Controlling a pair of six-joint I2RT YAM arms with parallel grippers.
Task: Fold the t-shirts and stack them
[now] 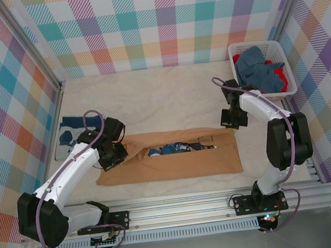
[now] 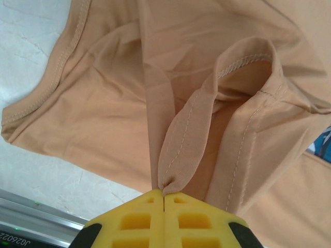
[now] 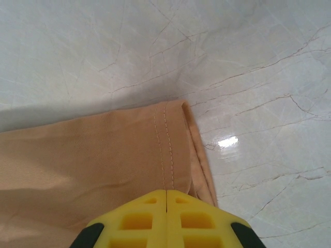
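Tan shirt [image 1: 176,166] folded lengthwise, left hand [image 2: 163,194] and right hand [image 3: 166,192] pinching its ends; far-right basket [image 1: 255,44] holds blue shirt [image 1: 253,66], red shirt [image 1: 277,76].

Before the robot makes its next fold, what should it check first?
1. Left gripper shut on the tan shirt: ok.
2. Right gripper shut on the shirt's stitched hem corner: ok.
3. Shirt lying smooth: not ok, the cloth bunches into folds at the left gripper.
4. Bare table beyond the shirt to fold onto: ok.
5. Blue and red shirts inside the basket, out of the way: ok.
6. How many layers each gripper pinches: cannot tell.
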